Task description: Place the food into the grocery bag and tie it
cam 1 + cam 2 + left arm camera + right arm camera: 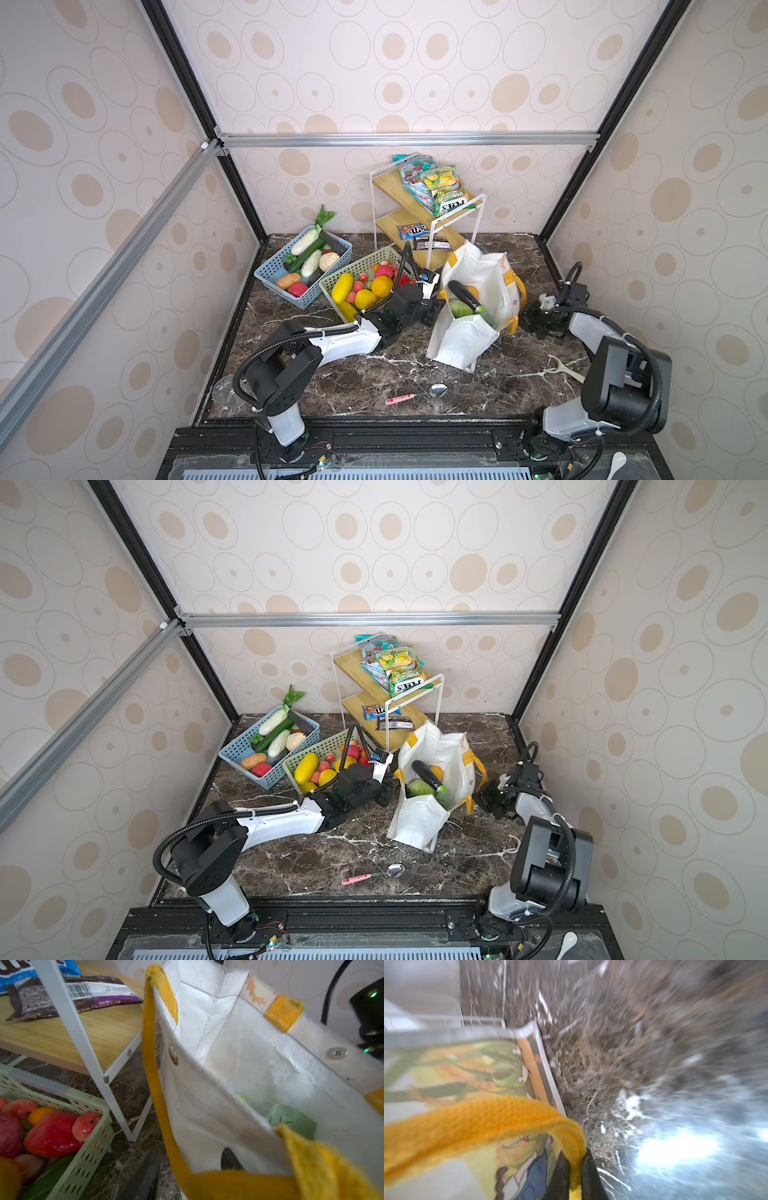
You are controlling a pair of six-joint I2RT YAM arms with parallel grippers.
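Closest up: a yellow strap [488, 1118], pinched tight in the right gripper [575, 1159], beside the printed side of the grocery bag [461, 345], toward the right edge of the tabletop [374, 374]. Bag upright and gaping, right of the tabletop's middle, just in front of the wooden rack [432, 253]. Inside: green cabbage [460, 308], dark long piece [462, 292], orange piece [473, 291]. Left gripper [432, 313] at the bag's left rim, jaws apart, straddling the second strap [158, 1084] without clamping. Green basket [357, 264] of fruit just left of it; blue basket [266, 276] nearer the back left corner.
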